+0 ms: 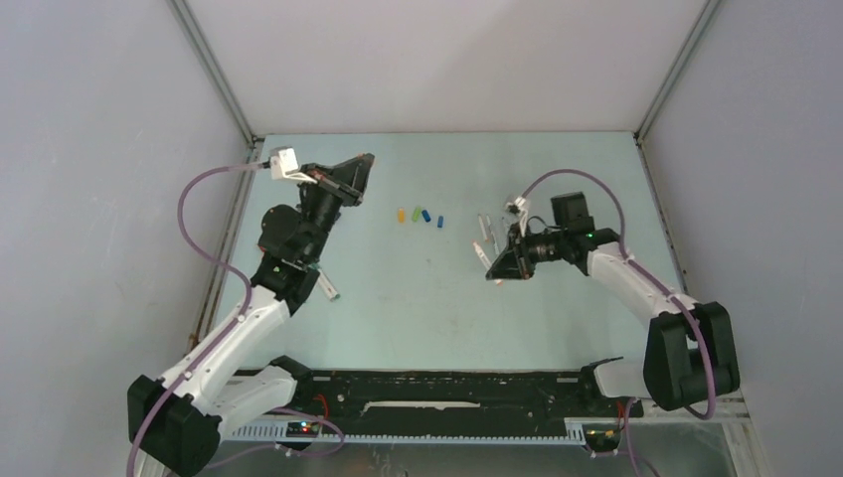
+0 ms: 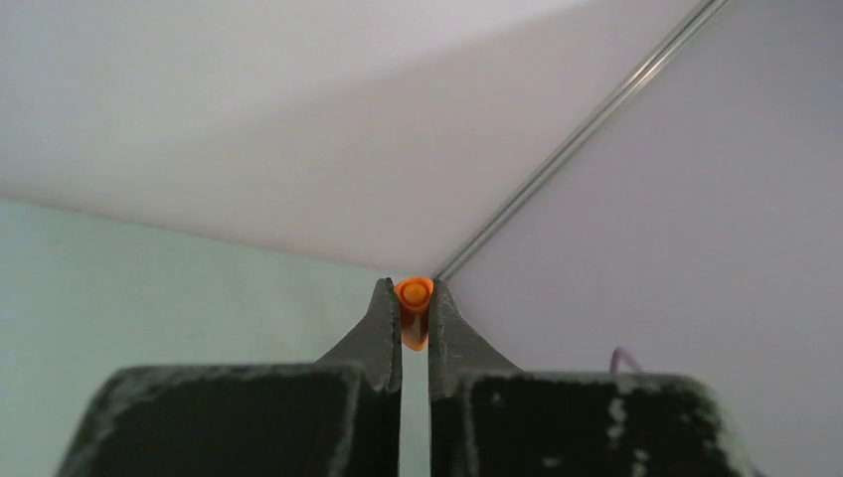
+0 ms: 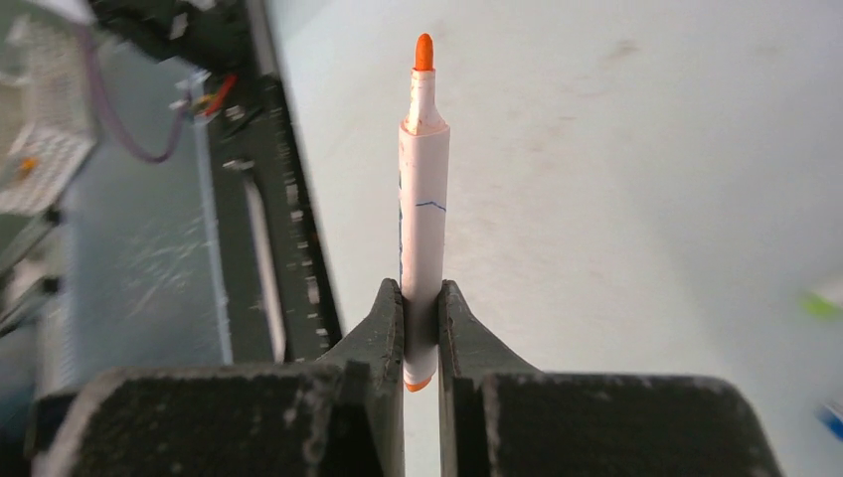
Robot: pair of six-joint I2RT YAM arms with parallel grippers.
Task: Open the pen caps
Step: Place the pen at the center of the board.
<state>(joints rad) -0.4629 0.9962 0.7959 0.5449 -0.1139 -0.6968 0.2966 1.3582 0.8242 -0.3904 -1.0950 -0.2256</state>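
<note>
**Orange cap off, cap and pen in separate claws**

Top view: the left claw [image 1: 366, 159] hangs over the back left of the table [image 1: 418, 308]. The right claw [image 1: 491, 271] is right of centre, well apart from it. A short row of loose caps [image 1: 417, 214] lies between them, nearer the left claw and to its right. Bare barrels [image 1: 484, 231] lie just beyond the right claw.

Left wrist view: the left claw [image 2: 416, 296] is closed on an orange cap [image 2: 414, 310], pinched at the very fingertips with one round end showing past them.

Right wrist view: the right claw [image 3: 422, 298] grips a pen [image 3: 423, 199] low on its barrel. The pen's long axis runs crosswise to the fingers, with the bare orange tip pointing away.

If the cap is to join the row, the left arm is the nearer one, and its path runs rightward and down.
</note>
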